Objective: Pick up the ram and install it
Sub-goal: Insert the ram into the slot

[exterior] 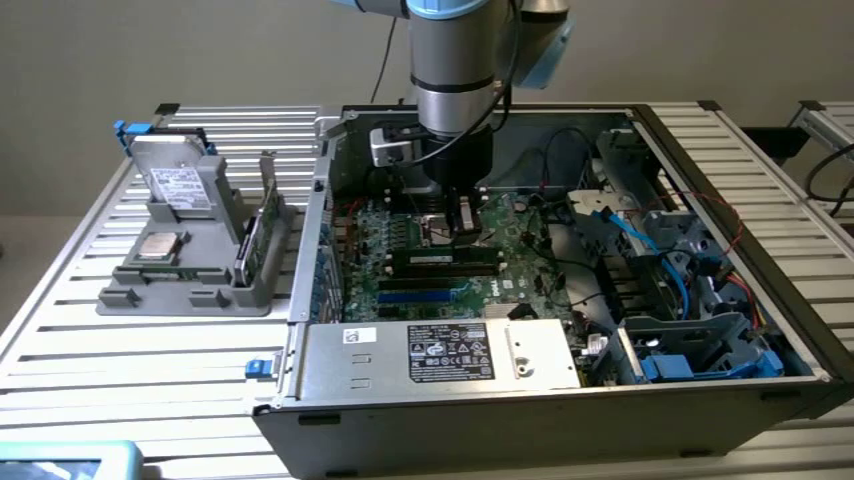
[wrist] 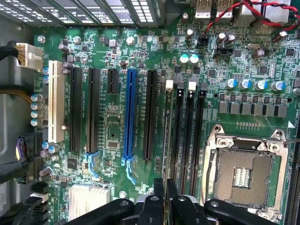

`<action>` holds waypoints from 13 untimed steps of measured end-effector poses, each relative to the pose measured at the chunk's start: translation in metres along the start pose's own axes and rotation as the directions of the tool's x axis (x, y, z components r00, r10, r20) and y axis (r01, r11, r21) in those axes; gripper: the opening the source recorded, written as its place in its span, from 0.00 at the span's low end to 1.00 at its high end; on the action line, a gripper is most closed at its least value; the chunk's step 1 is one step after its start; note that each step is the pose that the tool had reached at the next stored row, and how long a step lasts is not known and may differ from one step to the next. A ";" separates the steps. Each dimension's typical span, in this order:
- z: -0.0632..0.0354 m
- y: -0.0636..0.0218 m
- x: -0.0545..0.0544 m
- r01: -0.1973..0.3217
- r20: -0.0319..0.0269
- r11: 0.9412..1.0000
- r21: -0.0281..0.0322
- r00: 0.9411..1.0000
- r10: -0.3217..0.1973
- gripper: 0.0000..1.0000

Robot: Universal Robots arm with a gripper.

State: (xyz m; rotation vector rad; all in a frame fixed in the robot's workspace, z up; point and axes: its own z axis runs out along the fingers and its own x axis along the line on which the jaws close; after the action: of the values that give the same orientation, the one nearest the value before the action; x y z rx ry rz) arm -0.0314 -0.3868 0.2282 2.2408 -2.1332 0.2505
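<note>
Green circuit board, the motherboard (exterior: 514, 225), lies on the floor of the open grey computer case (exterior: 400, 400), which rests on a slatted metal table (exterior: 80, 340). From where I stand, the arm reaches straight down into the case. The gripper (exterior: 461, 238) sits low over the board's row of long black memory slots (wrist: 191, 131).

The fingers (wrist: 159, 199) are drawn close together and clamp the ram (exterior: 454, 262) by its upper edge. The ram stands on its long edge directly under the fingertips, parallel to the slots. Its dark face and whitish label are turned toward the exterior view. It is at slot level; whether it is fully seated cannot be determined.

The blue expansion slot (wrist: 130, 117) runs on one side of the memory slots and the open processor socket (wrist: 243, 173) on the other.

Outside the case, on the exterior view's left, a grey holder (exterior: 160, 295) carries a hard drive (exterior: 176, 185), a square silver chip (exterior: 163, 246) and an upright green card (exterior: 274, 225).
</note>
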 end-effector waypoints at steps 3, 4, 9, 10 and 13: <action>0.0001 0.0000 0.000 -0.001 0.000 1.000 0.004 1.000 0.001 0.14; 0.0001 0.0000 0.000 -0.001 0.000 1.000 0.005 1.000 0.001 0.14; 0.0002 0.0001 0.000 -0.001 0.000 1.000 0.006 1.000 0.001 0.14; 0.0003 0.0001 0.000 -0.001 0.000 1.000 0.006 1.000 0.001 0.14; 0.0004 0.0001 0.001 -0.001 0.000 1.000 0.006 1.000 0.001 0.14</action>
State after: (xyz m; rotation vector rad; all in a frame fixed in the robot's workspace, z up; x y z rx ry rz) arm -0.0315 -0.3881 0.2280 2.2431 -2.1364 0.2580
